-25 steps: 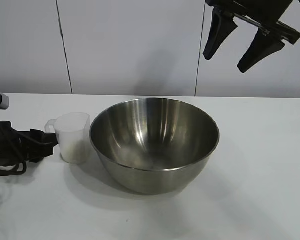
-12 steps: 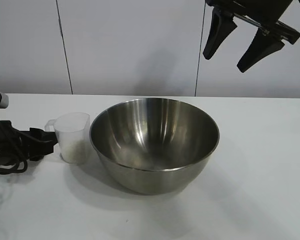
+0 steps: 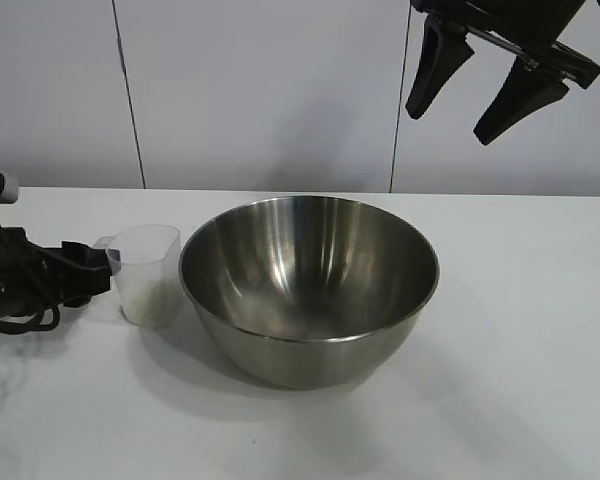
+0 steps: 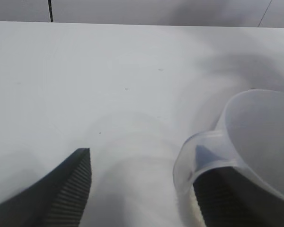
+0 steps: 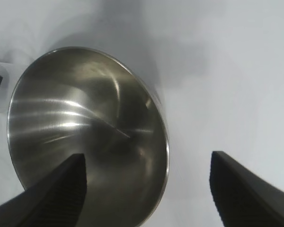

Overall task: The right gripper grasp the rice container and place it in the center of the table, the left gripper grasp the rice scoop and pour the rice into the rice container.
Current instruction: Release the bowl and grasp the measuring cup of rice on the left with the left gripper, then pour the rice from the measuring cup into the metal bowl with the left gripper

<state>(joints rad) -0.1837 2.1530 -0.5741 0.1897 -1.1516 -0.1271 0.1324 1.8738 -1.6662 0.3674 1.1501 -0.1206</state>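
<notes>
The rice container (image 3: pixel 310 285), a large steel bowl, stands in the middle of the white table (image 3: pixel 520 330). The rice scoop (image 3: pixel 147 275), a translucent cup, stands just left of it, with rice (image 3: pixel 152 302) showing dimly through its wall. My left gripper (image 3: pixel 92 272) is low at the scoop's tab handle. In the left wrist view it (image 4: pixel 144 156) is open, with one finger lying behind the handle (image 4: pixel 199 153) of the scoop (image 4: pixel 255 137) and the other apart. My right gripper (image 3: pixel 470 95) hangs open, high above the bowl's right side. It (image 5: pixel 146 155) looks down on the bowl (image 5: pixel 85 123).
Black cables (image 3: pixel 15 300) trail beside the left arm at the table's left edge. A white panelled wall (image 3: pixel 260 90) stands behind the table. Bare tabletop lies right of and in front of the bowl.
My left gripper has risen slightly at the scoop's handle. The scoop, the bowl and the right gripper have not moved.
</notes>
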